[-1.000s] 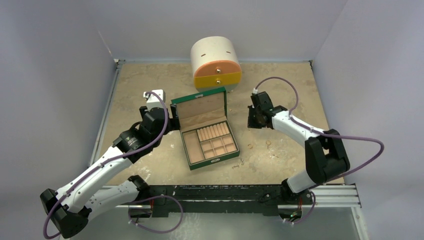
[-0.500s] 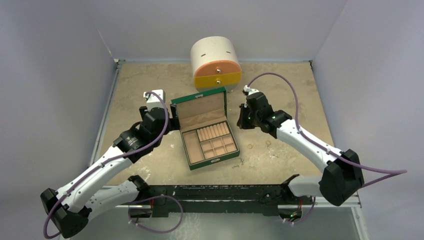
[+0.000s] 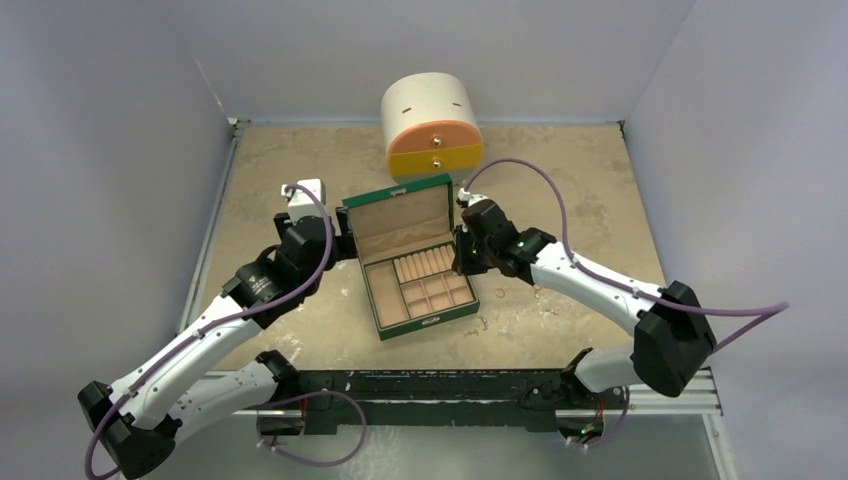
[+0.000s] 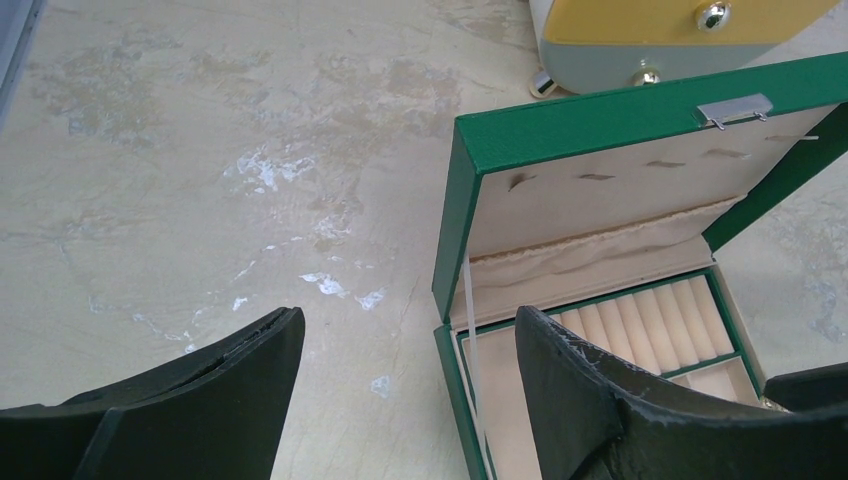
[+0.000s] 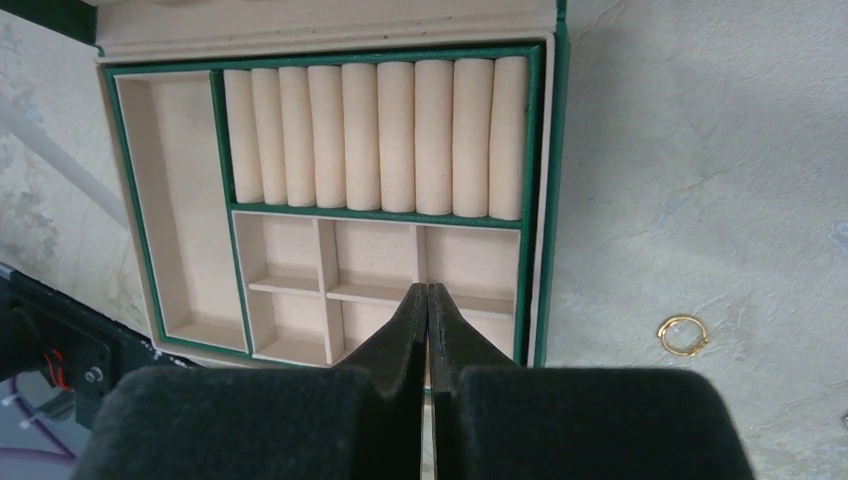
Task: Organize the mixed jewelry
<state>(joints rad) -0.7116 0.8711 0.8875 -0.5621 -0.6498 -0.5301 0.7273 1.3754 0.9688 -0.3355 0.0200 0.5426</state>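
The green box (image 3: 415,265) lies open mid-table, its tan compartments (image 5: 370,270) empty. My right gripper (image 3: 462,256) hangs over the box's right edge. In the right wrist view it (image 5: 428,292) is shut above the small compartments, and nothing shows between the tips. A gold ring (image 5: 684,335) lies on the table right of the box; it also shows from above (image 3: 500,293). Little metallic bits (image 3: 480,323) lie near the box's front right corner. My left gripper (image 3: 345,243) is open and empty beside the lid's left edge (image 4: 455,220); the wrist view shows its jaws wide apart (image 4: 410,335).
The round cream-orange-yellow drawer chest (image 3: 432,125) stands behind the box, drawers closed; it also shows in the left wrist view (image 4: 660,35). Grey walls enclose the table on three sides. The raised lid (image 3: 398,218) stands between the two grippers.
My right arm has swung left, from the table right of the box to over the box's right edge, with the gripper staying shut. The left arm has barely moved.
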